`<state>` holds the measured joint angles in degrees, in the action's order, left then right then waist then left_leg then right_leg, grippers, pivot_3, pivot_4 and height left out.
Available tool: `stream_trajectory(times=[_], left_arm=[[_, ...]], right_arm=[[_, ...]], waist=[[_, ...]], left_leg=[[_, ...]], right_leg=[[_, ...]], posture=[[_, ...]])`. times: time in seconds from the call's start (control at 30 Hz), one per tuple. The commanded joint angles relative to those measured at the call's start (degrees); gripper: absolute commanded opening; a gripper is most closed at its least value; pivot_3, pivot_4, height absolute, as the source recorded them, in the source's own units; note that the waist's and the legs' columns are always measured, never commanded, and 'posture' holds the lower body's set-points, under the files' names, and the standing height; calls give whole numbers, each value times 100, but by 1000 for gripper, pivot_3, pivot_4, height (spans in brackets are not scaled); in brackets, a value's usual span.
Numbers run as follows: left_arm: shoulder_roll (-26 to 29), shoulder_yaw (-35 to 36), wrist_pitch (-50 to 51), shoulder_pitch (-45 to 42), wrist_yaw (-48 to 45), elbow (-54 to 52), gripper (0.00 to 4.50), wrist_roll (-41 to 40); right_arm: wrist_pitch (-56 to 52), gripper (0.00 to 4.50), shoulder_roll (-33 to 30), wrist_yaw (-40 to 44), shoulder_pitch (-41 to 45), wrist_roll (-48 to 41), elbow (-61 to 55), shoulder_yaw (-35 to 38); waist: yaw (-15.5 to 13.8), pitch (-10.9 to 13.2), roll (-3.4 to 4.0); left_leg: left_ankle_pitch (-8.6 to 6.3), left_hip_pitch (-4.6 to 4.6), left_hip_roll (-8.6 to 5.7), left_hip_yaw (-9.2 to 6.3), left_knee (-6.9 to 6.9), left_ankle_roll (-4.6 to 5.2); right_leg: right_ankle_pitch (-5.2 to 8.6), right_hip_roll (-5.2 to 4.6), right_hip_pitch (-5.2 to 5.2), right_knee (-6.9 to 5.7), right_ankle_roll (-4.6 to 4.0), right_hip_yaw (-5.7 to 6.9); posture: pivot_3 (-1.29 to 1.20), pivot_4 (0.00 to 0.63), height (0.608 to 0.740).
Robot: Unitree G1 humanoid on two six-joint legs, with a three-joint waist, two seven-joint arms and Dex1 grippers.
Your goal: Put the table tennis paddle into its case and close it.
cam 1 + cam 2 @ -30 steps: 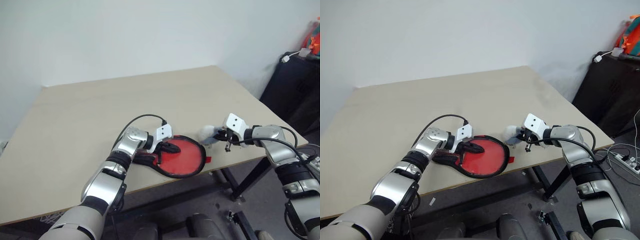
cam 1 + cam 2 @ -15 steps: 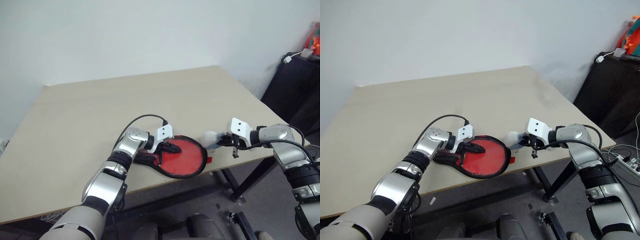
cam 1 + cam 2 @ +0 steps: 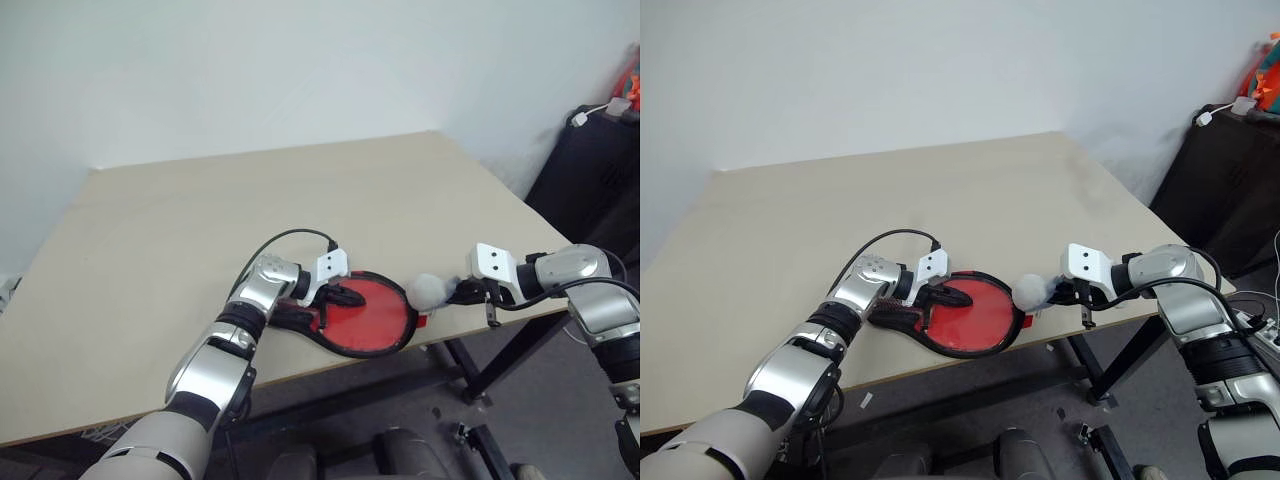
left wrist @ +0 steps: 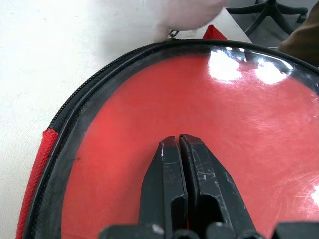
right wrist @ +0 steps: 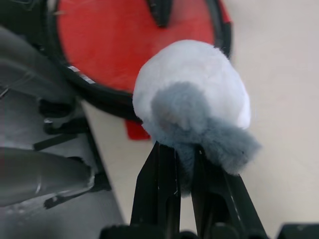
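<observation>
Right wrist view gives you the fluffy grey-white ball (image 5: 192,102) up close: the right gripper (image 5: 180,164) is clamped on its grey tuft, with the case's small red tab (image 5: 135,130) just behind. Left wrist view shows you the left gripper (image 4: 178,149), fingers pressed together, tip resting on the clear plastic face of the case (image 4: 149,124). Head views place the case (image 3: 365,312) near the table's (image 3: 200,230) front edge, with the ball (image 3: 424,291) at its right rim. Compared with a second ago, the right gripper (image 3: 470,292) has moved toward the front edge, still beside the case. Contents: a round red face fills the case; you cannot tell paddle from red panel.
</observation>
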<state>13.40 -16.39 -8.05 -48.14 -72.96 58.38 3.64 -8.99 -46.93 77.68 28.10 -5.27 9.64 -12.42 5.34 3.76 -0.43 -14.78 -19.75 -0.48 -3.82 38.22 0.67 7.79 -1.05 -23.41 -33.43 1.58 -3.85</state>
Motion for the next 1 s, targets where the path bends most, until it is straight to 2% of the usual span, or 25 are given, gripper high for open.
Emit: stream_trajectory(times=[0.03, 0.33, 0.77, 1.0], left_arm=[[86, -167, 114, 79, 67, 296, 0, 302], [80, -169, 105, 55, 86, 327, 0, 298], [57, -170, 110, 40, 127, 345, 0, 299], [13, -177, 107, -10, 141, 396, 0, 302]], right_arm=[[-45, 11, -294, 346, -110, -178, -301, 103], [-147, 11, -390, 753, -375, -332, -696, -95], [-1114, 11, -224, 1337, -561, -1272, -1541, -158], [-1598, 11, 143, 1286, -400, -1514, -1621, -394]], waist=[[-18, 0, -1], [-122, 0, -1], [-127, 0, -3], [-127, -1, -5]], left_leg=[[-1, 0, 0, -1, 0, 1], [-15, 1, 3, 3, 0, 6], [-20, 4, 8, 5, 0, 8], [-21, 8, 15, 8, 1, 8]], right_leg=[[1, 0, 0, 1, 1, 1], [13, 0, -1, 3, 17, 0], [16, 1, 1, 2, 21, 0], [15, 1, 2, 1, 21, 6]], posture=[[0, 0, 740], [0, 0, 740], [0, 0, 740], [0, 0, 740]])
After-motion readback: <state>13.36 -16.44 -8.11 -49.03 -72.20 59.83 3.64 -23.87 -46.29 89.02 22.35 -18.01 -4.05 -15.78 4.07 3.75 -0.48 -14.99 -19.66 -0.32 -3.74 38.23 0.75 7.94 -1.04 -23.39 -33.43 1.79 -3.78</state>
